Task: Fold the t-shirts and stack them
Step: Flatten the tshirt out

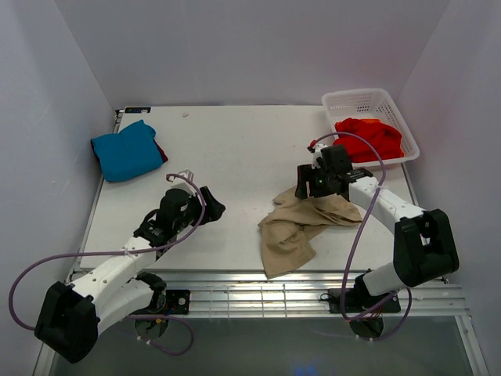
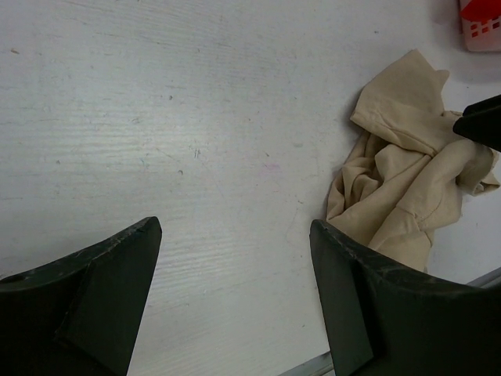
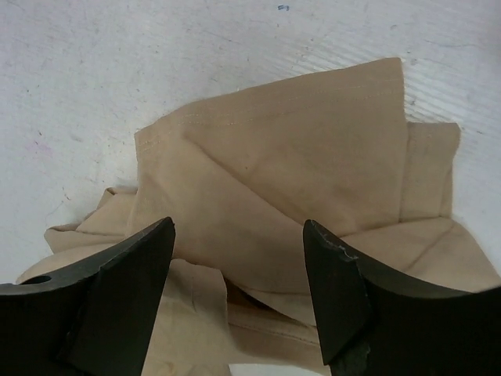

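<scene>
Tan shirt [image 1: 301, 223]: it is seen crumpled and unfolded on the worktop [image 1: 235, 149], right of centre and near the front edge, with 1 part trailing toward that edge.
Tan shirt, wrist views: in the left wrist view [image 2: 399, 188] it is shown bunched at the right of the frame. In the right wrist view [image 3: 297, 180] a flat panel with a stitched hem is shown lying over looser folds.
Teal shirt [image 1: 125, 150]: it is laid folded at the far-left corner of the worktop, well apart from the tan shirt.
Dark red shirt [image 1: 161, 150]: only a narrow edge is seen, under the teal shirt at its right side.
Red shirt [image 1: 372, 137]: it is bunched inside the basket [image 1: 352, 98], unfolded.
Basket: white lattice plastic, set at the far-right corner of the worktop. 1 corner of it [image 2: 479, 27] is caught at the top right of the left wrist view.
Left end effector [image 1: 213, 204] [image 2: 233, 227]: its jaws are held wide apart with nothing between them. Bare worktop is seen beneath. It is placed left of the tan shirt, apart from it.
Right end effector [image 1: 307, 188] [image 3: 239, 227]: its jaws are spread wide and nothing is gripped. It is held low over the far part of the tan shirt, with cloth seen in the gap. Whether the fingers touch the cloth cannot be told.
</scene>
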Robot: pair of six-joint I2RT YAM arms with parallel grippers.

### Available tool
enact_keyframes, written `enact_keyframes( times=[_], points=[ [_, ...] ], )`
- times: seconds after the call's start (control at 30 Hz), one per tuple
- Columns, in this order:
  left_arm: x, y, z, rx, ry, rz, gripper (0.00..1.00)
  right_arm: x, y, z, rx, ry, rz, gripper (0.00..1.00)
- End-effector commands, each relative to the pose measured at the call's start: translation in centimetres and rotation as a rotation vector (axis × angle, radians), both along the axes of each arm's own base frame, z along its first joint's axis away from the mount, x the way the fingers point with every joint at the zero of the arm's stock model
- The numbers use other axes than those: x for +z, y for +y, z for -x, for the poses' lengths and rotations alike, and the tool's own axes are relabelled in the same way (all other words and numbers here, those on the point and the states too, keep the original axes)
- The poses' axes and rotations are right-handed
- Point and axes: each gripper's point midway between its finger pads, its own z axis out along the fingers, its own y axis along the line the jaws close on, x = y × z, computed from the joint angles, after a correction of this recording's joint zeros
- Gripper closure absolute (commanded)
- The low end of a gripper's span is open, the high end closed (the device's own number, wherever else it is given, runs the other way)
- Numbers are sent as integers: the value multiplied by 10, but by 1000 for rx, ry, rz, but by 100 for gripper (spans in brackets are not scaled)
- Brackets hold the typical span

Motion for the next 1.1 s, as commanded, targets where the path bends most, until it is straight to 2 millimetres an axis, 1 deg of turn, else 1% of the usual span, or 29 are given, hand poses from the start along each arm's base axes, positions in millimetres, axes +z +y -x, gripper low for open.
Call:
enact_keyframes(
  times=[0.0,0.07,0.1,0.13,0.17,0.27,0.3,0.33,0.37,0.4,0.43,0.47,0.5,0.57,0.6,0.67,0.7,0.73,0.77,0.8,0.83,0.87,0.9,0.97,1.03,1.07],
  points=[
    [-2,-6,-2,-17,-12,14,13,16,23,-15,88,-67,-67,30],
    [-5,-6,-3,-14,-2,11,13,7,22,-9,83,-36,-62,35],
    [-6,-6,-4,-12,1,10,13,4,22,-5,84,-27,-59,37],
    [-5,-7,-5,-13,-2,10,13,7,23,-2,86,-31,-61,37],
    [-5,-8,-5,-14,0,10,13,6,21,1,77,-31,-45,37],
    [-6,-8,-6,-16,4,7,13,23,25,12,94,-65,-44,36],
    [-6,-9,-6,-17,5,9,13,29,31,18,118,-77,-50,35],
    [-7,-9,-6,-16,7,9,13,43,35,21,137,-115,-67,34],
    [-9,-9,-6,-15,10,9,13,51,40,25,165,-135,-76,33],
    [-10,-8,-5,-14,11,11,13,65,47,31,199,-161,-93,32],
    [-9,-9,-5,-12,9,17,13,74,52,36,227,-175,-107,31],
    [-13,-8,-3,-8,20,17,13,81,58,41,258,-184,-122,31],
    [-14,-8,-2,-8,21,19,13,92,67,50,295,-193,-134,31],
    [-18,-7,0,-4,33,22,13,95,76,62,336,-180,-151,31],
    [-21,-7,2,-2,42,26,13,90,84,74,363,-151,-159,32],
    [-23,-6,4,2,51,28,13,71,87,88,374,-104,-129,37],
    [-26,-6,6,4,58,30,13,60,95,101,393,-77,-118,44],
    [-28,-6,7,2,62,30,13,39,95,111,397,-43,-96,47],
    [-29,-6,8,4,64,31,13,27,96,119,399,-25,-79,49],
    [-30,-6,9,2,67,29,13,15,103,133,413,10,-70,50],
    [-29,-6,10,1,66,31,13,-1,103,143,417,32,-49,50],
    [-29,-6,10,1,65,32,13,-9,103,145,402,31,-22,50],
    [-29,-6,11,-3,63,32,13,-19,109,158,414,58,-4,48],
    [-24,-7,13,-9,47,38,13,-32,112,167,410,51,55,47],
    [-22,-5,13,-11,29,34,13,-38,114,169,384,43,88,45],
    [-20,-4,13,-8,17,31,13,-41,118,173,395,48,106,45]
  ],
)
